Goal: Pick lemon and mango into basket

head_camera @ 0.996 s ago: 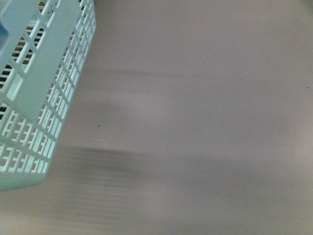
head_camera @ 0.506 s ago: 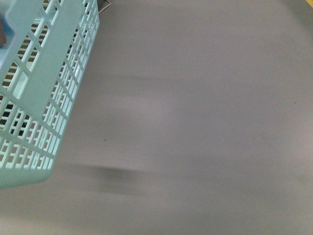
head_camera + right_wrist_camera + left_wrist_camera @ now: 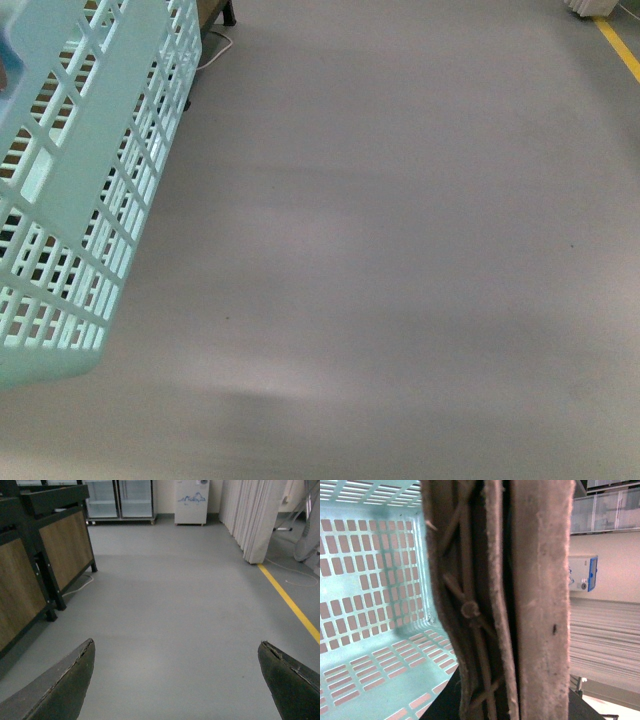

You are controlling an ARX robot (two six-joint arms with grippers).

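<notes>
One pale blue-green basket (image 3: 75,190) sits tilted on the left, up over the grey floor (image 3: 400,250). The left jaws are pressed close together right above the basket's inside; I cannot tell what they pinch. The right jaws are spread wide with nothing between them, over the floor. Far right runs a yellow line (image 3: 618,45).

Our front camera looks steeply down at the floor (image 3: 400,250), with the basket (image 3: 90,170) close at its left. Our left wrist camera peers into that basket from very near. Our right wrist camera looks low along the same floor.
</notes>
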